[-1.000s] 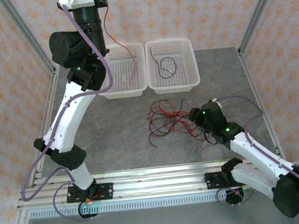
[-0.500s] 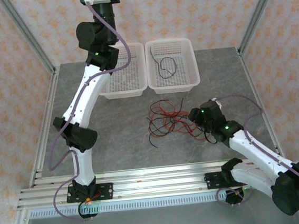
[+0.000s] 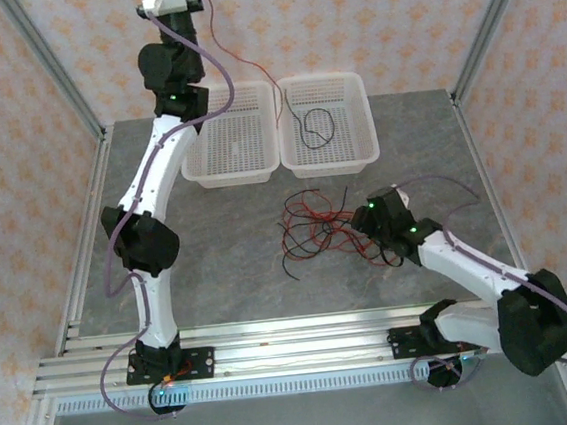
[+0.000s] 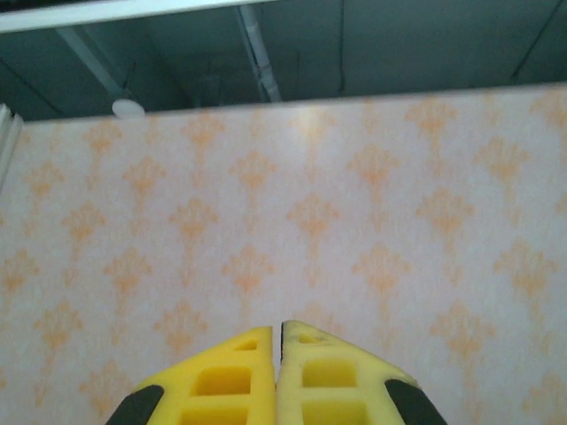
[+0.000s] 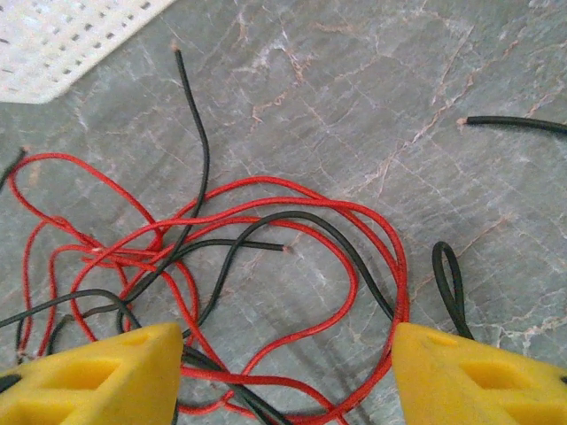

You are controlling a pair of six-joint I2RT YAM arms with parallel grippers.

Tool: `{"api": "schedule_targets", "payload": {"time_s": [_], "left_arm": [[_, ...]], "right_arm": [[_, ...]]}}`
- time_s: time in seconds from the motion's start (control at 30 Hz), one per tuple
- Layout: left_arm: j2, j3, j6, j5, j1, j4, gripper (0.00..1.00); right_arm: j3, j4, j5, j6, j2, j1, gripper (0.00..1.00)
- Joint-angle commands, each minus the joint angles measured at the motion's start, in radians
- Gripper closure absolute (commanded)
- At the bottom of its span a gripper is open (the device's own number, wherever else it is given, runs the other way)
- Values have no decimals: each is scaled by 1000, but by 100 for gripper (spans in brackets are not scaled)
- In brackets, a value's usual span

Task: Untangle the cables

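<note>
The cables [image 3: 316, 231] lie mostly as a red-and-black tangle on the table [image 5: 461, 80], between the wide-spread fingers [image 5: 97, 372] of the right end effector [image 5: 283, 341], which has edged closer over them. The left end effector [image 4: 276, 341], pinched shut on one red strand [image 3: 236, 56], has moved lower and farther back in the last second. The strand trails below it toward the white baskets [image 3: 234, 172] and looks fully drawn free.
</note>
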Motion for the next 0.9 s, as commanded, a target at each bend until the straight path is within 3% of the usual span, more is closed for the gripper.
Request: {"api": "schedule_targets", "payload": {"time_s": [0.0, 0.33, 0.6, 0.87], "left_arm": [[18, -132, -14, -4, 14, 113, 100], [2, -350, -32, -66, 30, 215, 100], [-72, -650, -122, -83, 32, 228, 100], [-81, -806, -223, -172, 5, 23, 100]], "right_arm": [[3, 38, 8, -21, 47, -7, 37], [35, 30, 14, -37, 104, -8, 37], [-5, 51, -11, -18, 72, -8, 37], [-43, 40, -15, -7, 8, -8, 37]]}}
